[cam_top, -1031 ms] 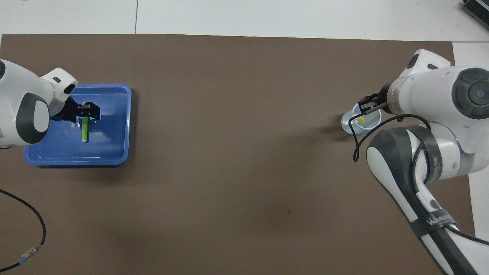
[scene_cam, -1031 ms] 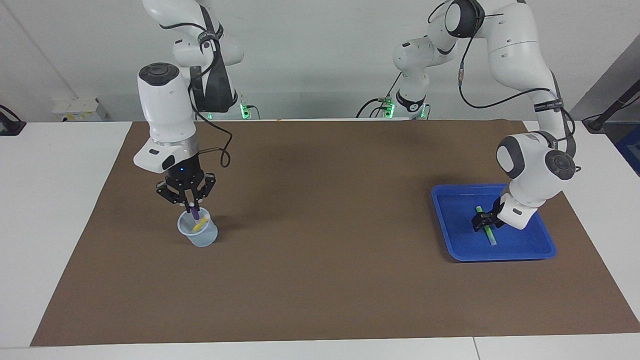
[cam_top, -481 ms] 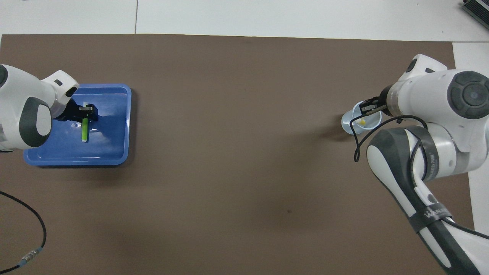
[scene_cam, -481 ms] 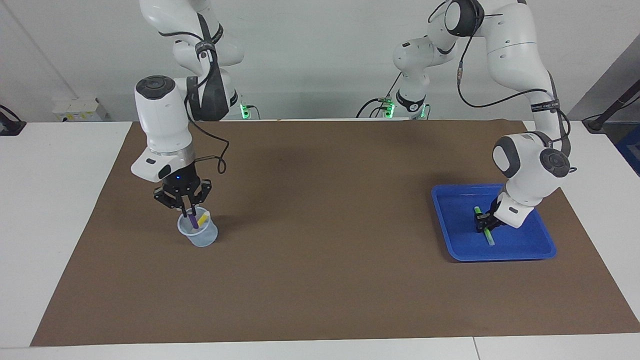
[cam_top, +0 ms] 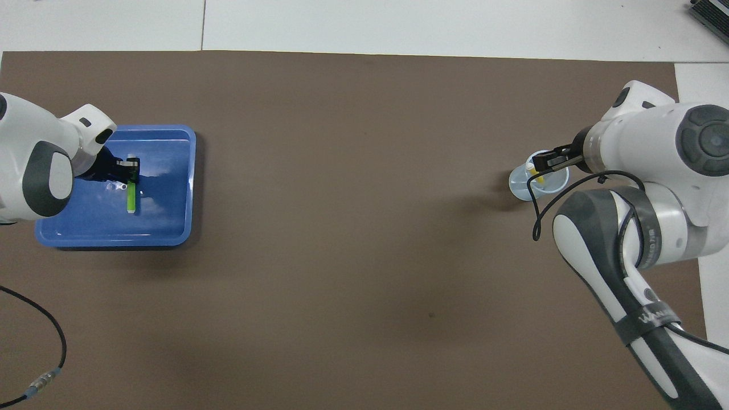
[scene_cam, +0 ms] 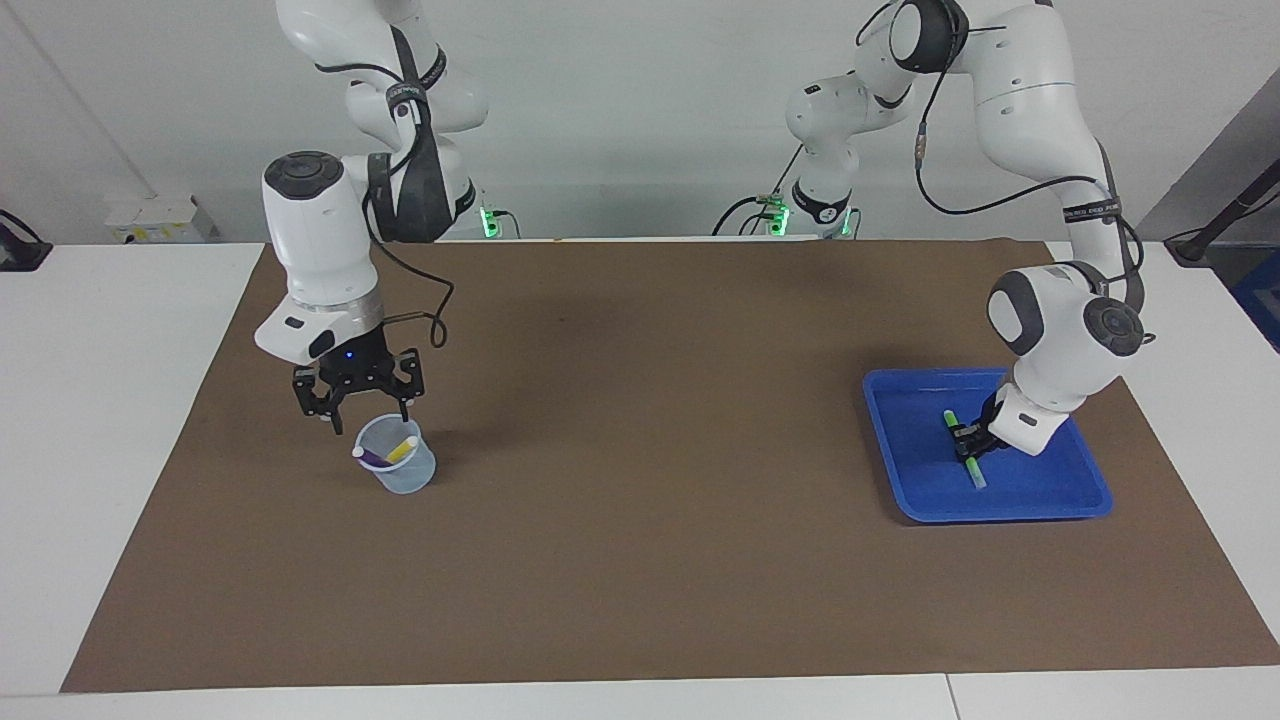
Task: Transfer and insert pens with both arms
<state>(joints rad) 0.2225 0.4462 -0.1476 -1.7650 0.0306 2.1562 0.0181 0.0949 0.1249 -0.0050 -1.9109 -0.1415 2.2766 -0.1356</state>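
Two pens are in the clear cup (scene_cam: 396,466) – the purple pen (scene_cam: 373,457) and the yellow pen (scene_cam: 401,450) lean inside it. The third, the green pen (scene_cam: 962,449), lies in the blue tray (scene_cam: 1060,497) at the left arm's end. The left gripper (scene_cam: 968,442) is down on it, clamped round its middle. Next, I'd say, it must lift the pen clear and carry it toward the other arm. The right gripper (scene_cam: 357,402) hangs just above the cup, fingers spread, holding nothing.
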